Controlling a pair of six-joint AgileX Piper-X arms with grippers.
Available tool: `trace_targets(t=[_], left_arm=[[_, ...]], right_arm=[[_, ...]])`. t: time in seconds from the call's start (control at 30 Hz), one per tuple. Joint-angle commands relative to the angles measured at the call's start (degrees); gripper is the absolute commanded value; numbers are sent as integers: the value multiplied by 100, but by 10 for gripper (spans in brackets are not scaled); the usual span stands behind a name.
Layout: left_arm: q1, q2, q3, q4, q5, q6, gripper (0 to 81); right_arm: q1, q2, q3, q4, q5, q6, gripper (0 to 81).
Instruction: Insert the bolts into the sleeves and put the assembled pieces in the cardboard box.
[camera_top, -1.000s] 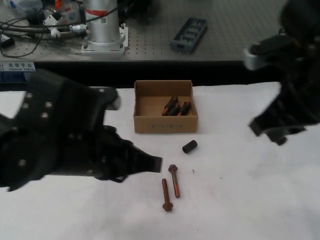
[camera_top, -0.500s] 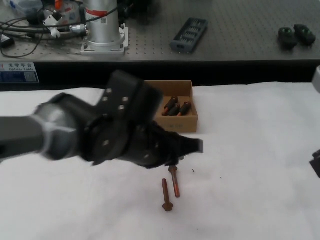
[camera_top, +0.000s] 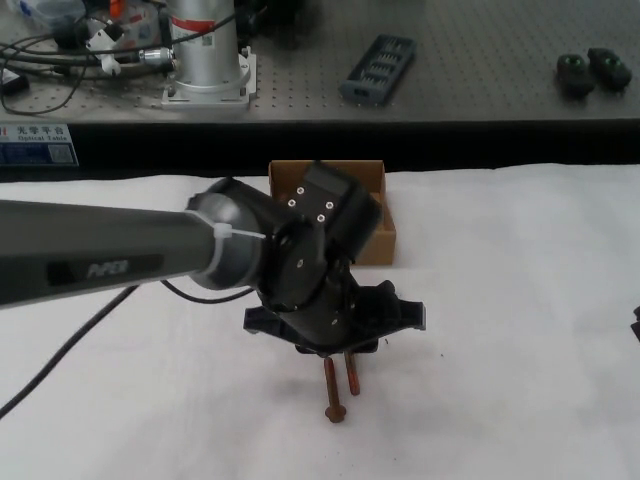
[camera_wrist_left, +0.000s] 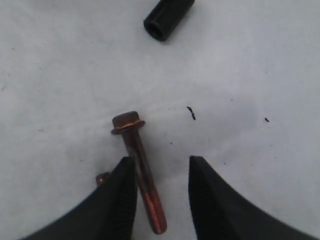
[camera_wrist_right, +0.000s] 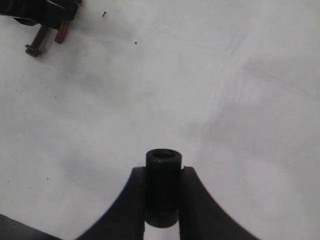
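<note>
Over the white cloth my left gripper points down, open, straddling the shank of a copper bolt. The tip of a second bolt lies beside one finger. A loose black sleeve lies on the cloth a short way beyond the bolt's head. In the high view the left arm covers much of the cardboard box, and both bolts stick out beneath the wrist. My right gripper is shut on another black sleeve, bore facing outward, above bare cloth.
A dark bench behind the cloth carries a metal post, cables, a grey-blue rack and small black parts. The left arm's cable trails across the cloth at the left.
The left arm swung right and forward, coming down over the two bolts and hiding the loose sleeve in the high view. The right arm withdrew to the right edge.
</note>
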Motion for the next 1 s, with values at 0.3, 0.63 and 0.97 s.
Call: trace_targets(t=[0.3, 0.63, 0.97], left_arm=[[-19, 254, -120, -17, -201, -199, 260], [-19, 390, -120, -25, -212, -199, 259], [-19, 390, -120, -25, -266, -199, 1]], right_arm=[[-41, -51, -5, -8, -78, -17, 28], [-41, -51, -5, -20, -78, -14, 28], [-41, -39, -5, -35, -78, -14, 28]])
